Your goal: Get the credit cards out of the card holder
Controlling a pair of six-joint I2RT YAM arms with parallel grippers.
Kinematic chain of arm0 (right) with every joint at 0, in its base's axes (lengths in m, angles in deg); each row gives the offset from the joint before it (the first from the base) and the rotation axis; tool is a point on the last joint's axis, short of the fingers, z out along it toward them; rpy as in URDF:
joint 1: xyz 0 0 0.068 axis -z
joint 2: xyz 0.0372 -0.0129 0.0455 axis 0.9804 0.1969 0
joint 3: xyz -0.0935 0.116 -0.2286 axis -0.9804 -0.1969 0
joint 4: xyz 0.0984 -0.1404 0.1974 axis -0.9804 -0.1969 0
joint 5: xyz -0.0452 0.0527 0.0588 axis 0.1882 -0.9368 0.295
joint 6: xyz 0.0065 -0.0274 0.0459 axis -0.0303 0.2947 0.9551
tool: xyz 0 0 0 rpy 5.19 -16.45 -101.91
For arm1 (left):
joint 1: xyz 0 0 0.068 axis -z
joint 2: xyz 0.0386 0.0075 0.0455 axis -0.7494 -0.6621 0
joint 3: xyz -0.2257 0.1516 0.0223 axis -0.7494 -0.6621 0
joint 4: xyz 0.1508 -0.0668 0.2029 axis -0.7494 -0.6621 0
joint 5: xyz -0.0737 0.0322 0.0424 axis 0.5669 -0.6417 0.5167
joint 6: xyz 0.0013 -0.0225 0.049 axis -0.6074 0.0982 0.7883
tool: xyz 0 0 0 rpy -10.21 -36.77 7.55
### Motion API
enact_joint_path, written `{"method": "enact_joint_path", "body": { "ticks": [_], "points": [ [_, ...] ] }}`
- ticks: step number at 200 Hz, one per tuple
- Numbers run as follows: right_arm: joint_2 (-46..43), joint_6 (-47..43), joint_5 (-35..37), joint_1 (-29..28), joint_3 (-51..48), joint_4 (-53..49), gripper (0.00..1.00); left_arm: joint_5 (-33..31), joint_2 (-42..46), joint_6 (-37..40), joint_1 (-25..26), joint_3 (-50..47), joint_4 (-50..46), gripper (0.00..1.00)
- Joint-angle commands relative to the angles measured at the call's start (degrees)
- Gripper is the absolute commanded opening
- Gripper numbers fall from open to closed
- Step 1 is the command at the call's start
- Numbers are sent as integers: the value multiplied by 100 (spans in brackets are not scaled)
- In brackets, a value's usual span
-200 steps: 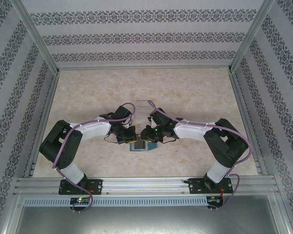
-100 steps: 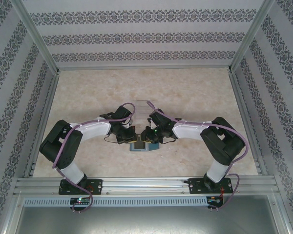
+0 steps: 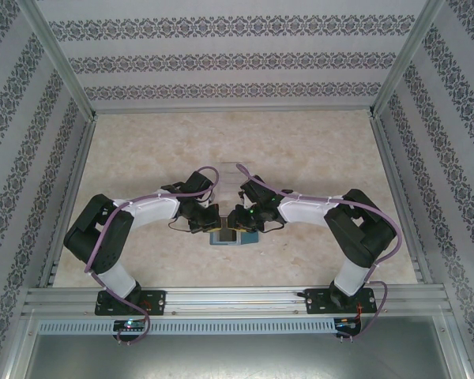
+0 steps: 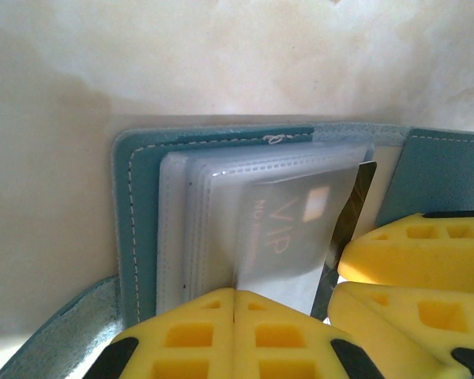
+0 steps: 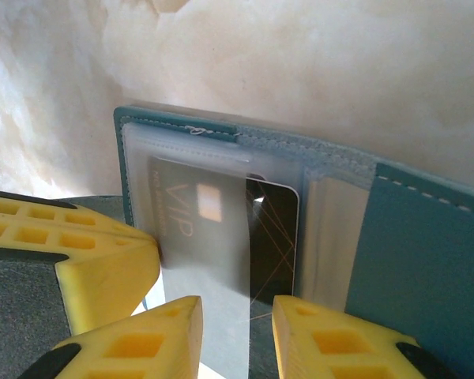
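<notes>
- While the left arm sits as it did a second ago, the right arm's elbow has swung slightly toward 9 o'clock in the overhead view, while its gripper has sunk slightly over the card holder (image 3: 227,236).
- That holder lies open on the table (image 3: 300,150), at about 6 o'clock from the table's middle. The left gripper (image 4: 235,294) is at its 9 o'clock side and the right gripper (image 5: 237,304) at its 3 o'clock side.
- Seen from its own wrist, the left gripper has its fingers pressed together with no gap. Their tips sit against the 6 o'clock edge of the plastic sleeves (image 4: 182,229). I cannot tell whether a sleeve leaf is caught between them, so I read this as pinning the holder down.
- The right gripper's jaws stand a little apart. A frosted strip runs down through the gap, and I cannot tell whether either pad touches it.
- The credit cards are not out yet. The pale VIP card (image 4: 288,229) sits in a sleeve, and a dark card (image 5: 272,237) peeks out just behind it toward 3 o'clock.
- My judgement is that the small downward move is the right arm lining up for a grip on a card edge, so the task is at the first extraction and none is finished.
- The next move calls for closing on a card alone. The risk is catching the slippery sleeve with it, or dragging the whole holder.
</notes>
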Motion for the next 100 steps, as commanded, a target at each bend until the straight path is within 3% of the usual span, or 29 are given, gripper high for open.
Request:
{"method": "enact_joint_path", "body": {
  "ticks": [1,100],
  "points": [
    [-92,-131,271,72,70,-389,32,-126,-56,44,71,110,-165,5],
    [-378,-118,168,119,53,-423,34,-167,21,109,226,484,-460,4]
  ]
}}
